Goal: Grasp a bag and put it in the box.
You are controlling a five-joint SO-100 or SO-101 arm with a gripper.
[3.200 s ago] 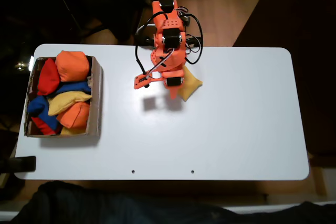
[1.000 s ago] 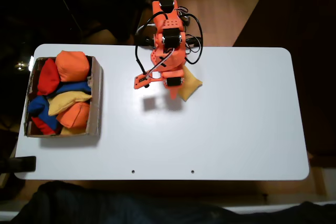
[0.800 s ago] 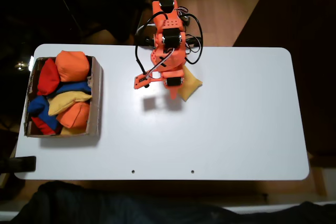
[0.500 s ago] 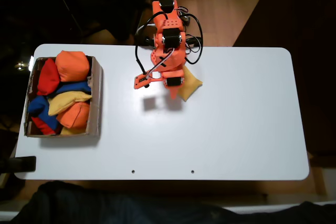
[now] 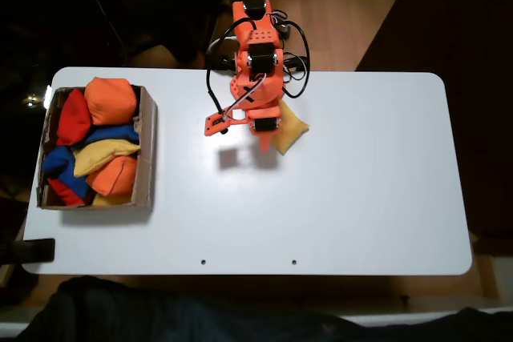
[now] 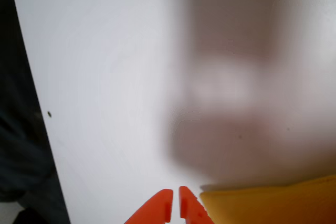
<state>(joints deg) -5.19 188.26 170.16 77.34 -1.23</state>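
Golden-yellow bag (image 5: 290, 133) lay on the white counter (image 5: 369, 190) near the arm's base, partly tucked under the orange arm in the fixed view, with its right-hand and lower part showing beside the wrist. In the wrist view the same bag (image 6: 273, 203) filled the lower right corner, while the gripper (image 6: 175, 205) showed as two orange fingers (image 6: 157, 211) pressed nearly together with only a hairline gap — narrow, and holding nothing. The bag sat just beside the fingers on their right in that view, touching or almost touching the nearer one; which, I could not tell. Its visible edge ran roughly across the frame, though too little of it showed to give a long axis with confidence.

So the relation that mattered was sideways: the bag was beside the fingers, not between them. By my judgement the grasp had not yet been made — the fingers would need to part and shift over the fabric.

The cardboard box (image 5: 147, 150) stood well apart at the counter's left end in the fixed view, already crowded with orange, red, blue and yellow beanbags (image 5: 108, 100).
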